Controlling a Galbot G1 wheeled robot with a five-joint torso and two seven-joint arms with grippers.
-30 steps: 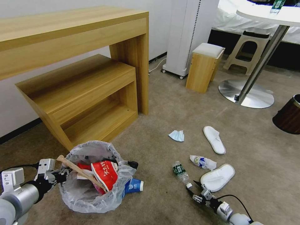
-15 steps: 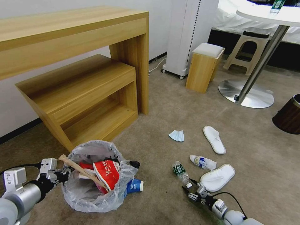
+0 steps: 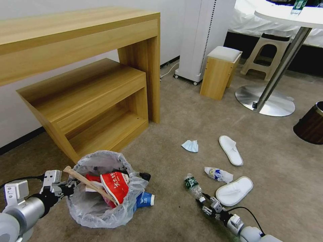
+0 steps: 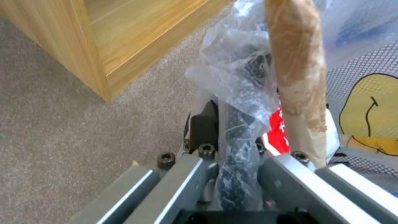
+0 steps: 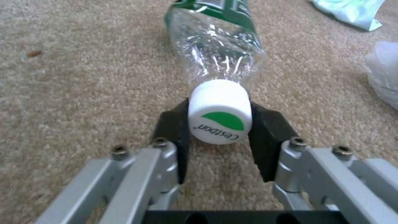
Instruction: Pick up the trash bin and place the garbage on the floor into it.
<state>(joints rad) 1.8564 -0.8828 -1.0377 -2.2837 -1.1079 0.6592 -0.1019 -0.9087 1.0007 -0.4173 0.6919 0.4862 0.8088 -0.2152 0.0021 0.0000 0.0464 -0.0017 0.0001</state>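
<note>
Task partly done. The trash bin point(image 3: 101, 198) is held up off the floor point(image 3: 175, 117) just in front of the wooden shelf unit point(image 3: 91, 107), its bag-lined rim clamped in the left claw point(image 3: 65, 190); the left wrist view shows the rim and plastic pinched between the jaws. Already in the bin: a red wrapper point(image 3: 116, 186), a wooden stick point(image 3: 85, 184) leaning out, other bits. A blue-white cup point(image 3: 145, 199) lies against the bin's side, seemingly outside.

Still on the carpet: small bottle point(image 3: 193, 185), crumpled white wrapper point(image 3: 218, 174), light-blue mask point(image 3: 190, 146), two white slippers point(image 3: 230, 150) point(image 3: 234, 190).

The right claw point(image 3: 204, 202) is low at the bottle's cap end; in the right wrist view its fingers point(image 5: 176, 130) bracket the white cap point(image 5: 219, 111), touching or nearly so, not clearly squeezing yet. Bottle looks like the current pick; most floor litter remains.
</note>
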